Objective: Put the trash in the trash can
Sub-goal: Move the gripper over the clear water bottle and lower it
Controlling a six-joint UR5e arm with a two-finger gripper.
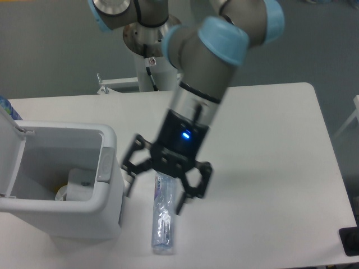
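The robot arm [210, 73] reaches down over the white desk [263, 145] from the far edge, its wrist showing a small blue light. The jaws stand wide open with nothing between them, the gripper [160, 193] poised over the upper part of the crushed plastic bottle [163, 216]. One finger hangs to the left of the bottle and the other to its right, as seen in this view, but both are high above it.

The bottle lies flat near the front edge of the desk, its long axis running roughly from the front edge toward the far edge. Its top end is hidden behind the gripper, and only the clear, bluish, crumpled body shows below.

The trash can [106, 193], a white boxy bin with rounded corners, sits at the front left corner of the desk, just beside the bottle on its left. Its lid [10, 154] is flipped up at the left side, and a grey latch tab [104, 164] lies on the right rim. Inside, near the bottom, something whitish and a bit of yellow show, too unclear to name.
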